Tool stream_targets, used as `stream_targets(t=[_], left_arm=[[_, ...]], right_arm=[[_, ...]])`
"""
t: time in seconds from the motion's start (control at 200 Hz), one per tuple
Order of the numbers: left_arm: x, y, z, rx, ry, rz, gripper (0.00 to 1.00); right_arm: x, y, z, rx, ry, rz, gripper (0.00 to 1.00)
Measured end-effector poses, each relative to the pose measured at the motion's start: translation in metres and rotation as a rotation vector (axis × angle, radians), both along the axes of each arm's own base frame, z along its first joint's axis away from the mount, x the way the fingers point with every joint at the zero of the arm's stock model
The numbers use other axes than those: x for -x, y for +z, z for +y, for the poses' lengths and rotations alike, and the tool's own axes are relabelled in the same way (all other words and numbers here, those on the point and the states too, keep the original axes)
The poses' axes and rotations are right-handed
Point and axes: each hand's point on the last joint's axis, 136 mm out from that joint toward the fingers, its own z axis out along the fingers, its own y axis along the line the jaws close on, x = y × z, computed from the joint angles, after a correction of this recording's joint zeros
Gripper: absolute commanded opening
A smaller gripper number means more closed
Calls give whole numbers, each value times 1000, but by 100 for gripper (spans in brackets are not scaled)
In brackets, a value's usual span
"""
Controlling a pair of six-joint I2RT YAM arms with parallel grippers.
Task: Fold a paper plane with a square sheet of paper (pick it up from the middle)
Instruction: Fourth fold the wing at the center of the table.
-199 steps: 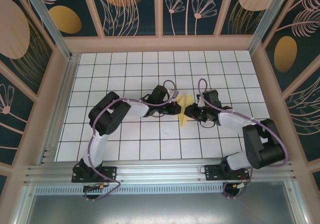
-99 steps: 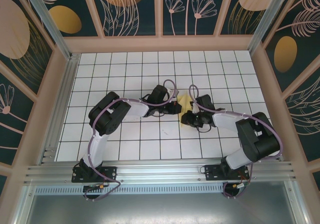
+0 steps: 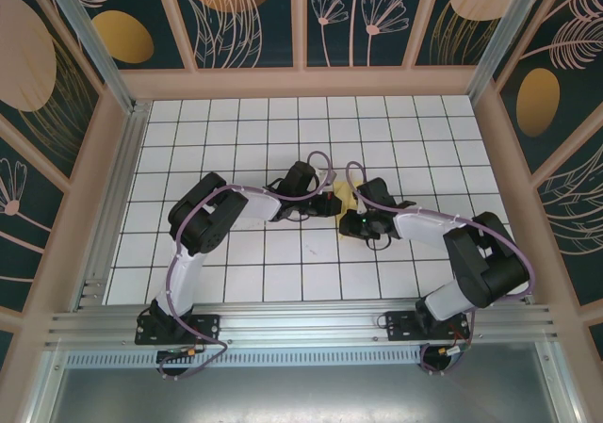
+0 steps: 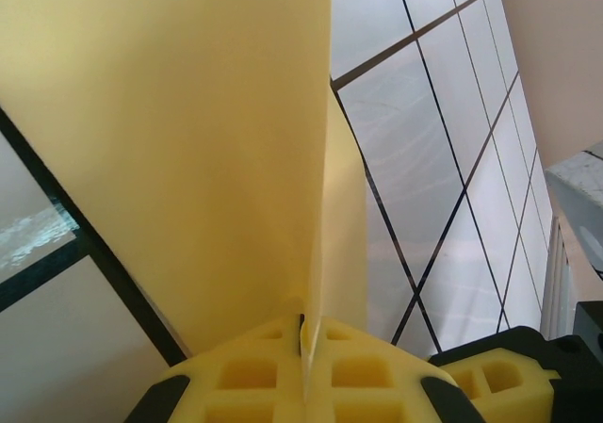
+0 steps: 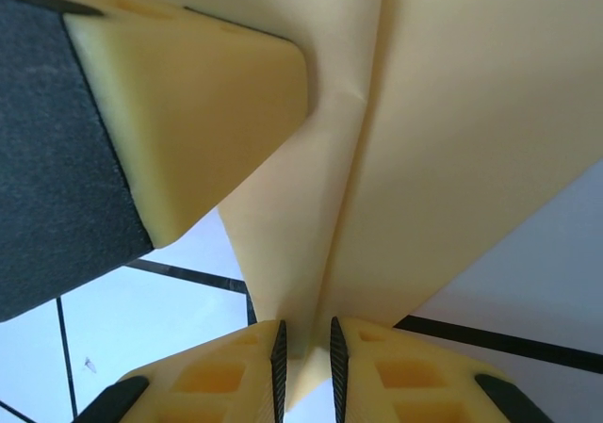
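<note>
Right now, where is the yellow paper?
In the top view, the yellow paper is up off the middle of the table, between the two arms. The left claw pinches it; the right claw is still part open.

We see a lab robot cell, white gridded table [image 3: 236, 150], aluminium framing [image 3: 301, 321] at its near edge, printed panels [image 3: 245, 27] walling it.

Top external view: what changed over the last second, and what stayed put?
The right arm swung left toward the left arm, so its wrist now covers most of the paper, and its jaws are still part open at the paper's centre fold. The left arm stayed where it was, jaws clamped on the paper.
</note>
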Motion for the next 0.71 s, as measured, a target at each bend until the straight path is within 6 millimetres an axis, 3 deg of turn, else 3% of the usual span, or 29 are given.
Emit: stream_targets(t=[0.26, 0.706], left_arm=[[-1, -2, 1, -1, 2, 1, 2], [-2, -2, 0, 3, 6, -6, 2]], right_arm=[[-2, 0, 2, 20, 1, -7, 31], [-6, 0, 4, 33, -11, 1, 29]])
